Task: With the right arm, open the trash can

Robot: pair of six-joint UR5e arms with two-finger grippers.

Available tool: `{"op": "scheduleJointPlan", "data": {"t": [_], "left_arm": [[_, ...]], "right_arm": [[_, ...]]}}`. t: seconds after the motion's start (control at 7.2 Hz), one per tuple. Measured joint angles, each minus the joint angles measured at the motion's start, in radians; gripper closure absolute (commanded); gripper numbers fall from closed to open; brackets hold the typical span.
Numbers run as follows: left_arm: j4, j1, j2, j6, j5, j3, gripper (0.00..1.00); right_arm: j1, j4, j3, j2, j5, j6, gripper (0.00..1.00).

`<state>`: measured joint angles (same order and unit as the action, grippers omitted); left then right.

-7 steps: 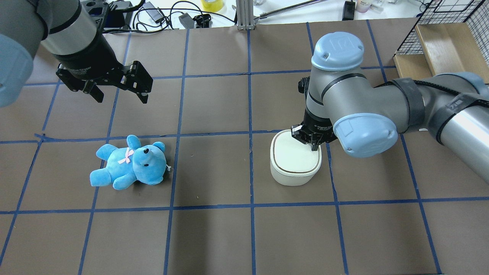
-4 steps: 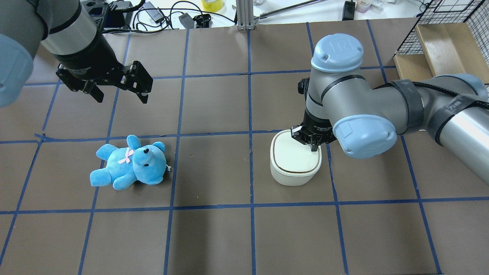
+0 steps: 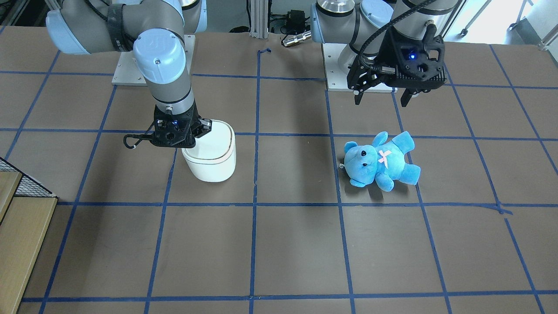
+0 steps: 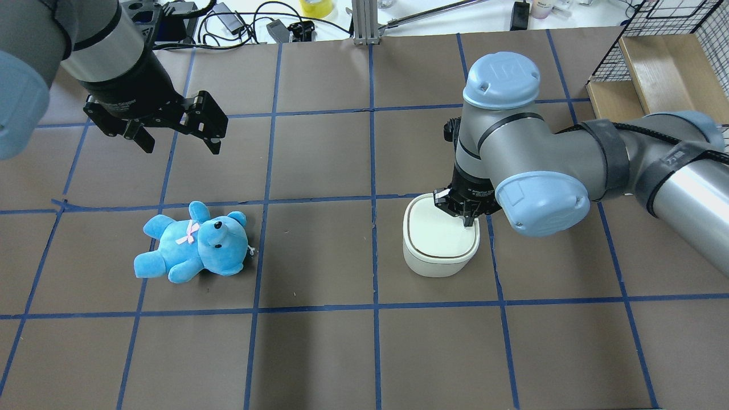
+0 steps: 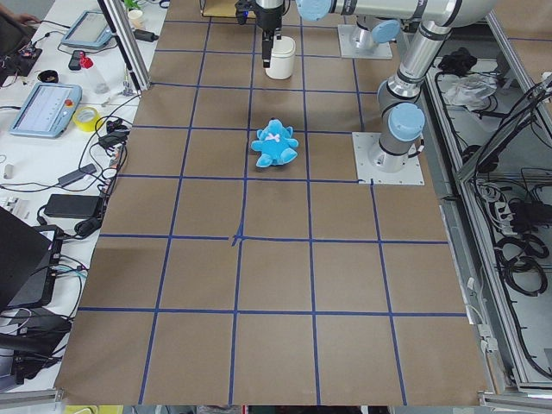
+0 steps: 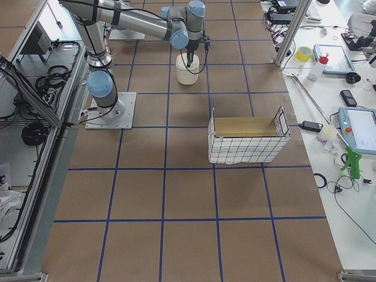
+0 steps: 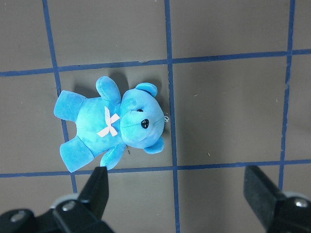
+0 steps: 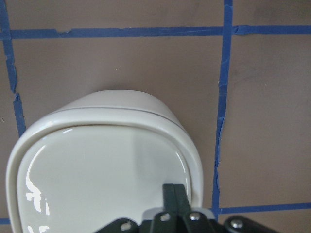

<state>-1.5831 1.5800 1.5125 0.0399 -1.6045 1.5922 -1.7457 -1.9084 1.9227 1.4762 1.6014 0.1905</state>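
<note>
The right end effector [image 4: 464, 214] has its two black fingers [image 8: 174, 195] pressed together with nothing between them. It points straight down onto the trash can [image 4: 437, 246]. In the right wrist view the joined fingertips sit on the glossy white lid just inside its rim, close to one rounded corner. In the overhead view this is the lid's far right corner, and the fingertips appear to touch it. The lid lies flat and shut within its thin gold line. The can stands upright on the brown bench [image 4: 319, 353], beside a crossing of blue tape lines, directly under the wrist of the right arm [image 4: 529, 142]. That arm reaches in from the right side. Well apart across the bench, a blue plush bear [image 4: 193, 242] lies on its back with a pink bow on its chest. The left end effector [image 4: 179, 142] hangs above and beyond the bear, its fingers spread wide and empty. A wire basket [image 6: 247, 141] stands at the bench's right edge.
</note>
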Motion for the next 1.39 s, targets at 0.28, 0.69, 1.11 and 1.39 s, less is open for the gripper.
{"op": "scheduleJointPlan", "data": {"t": [0.28,0.69,1.11,1.39], "left_arm": [[0.000,0.000,0.000,0.000,0.000,0.000,0.00],[0.000,0.000,0.000,0.000,0.000,0.000,0.00],[0.000,0.000,0.000,0.000,0.000,0.000,0.00],[0.000,0.000,0.000,0.000,0.000,0.000,0.00]], "right_arm": [[0.000,0.000,-0.007,0.006,0.000,0.002,0.20],[-0.002,0.014,-0.082,0.026,-0.001,0.003,0.01],[0.006,0.139,-0.223,0.057,0.001,0.002,0.00],[0.016,0.293,-0.382,0.058,0.007,-0.003,0.00]]}}
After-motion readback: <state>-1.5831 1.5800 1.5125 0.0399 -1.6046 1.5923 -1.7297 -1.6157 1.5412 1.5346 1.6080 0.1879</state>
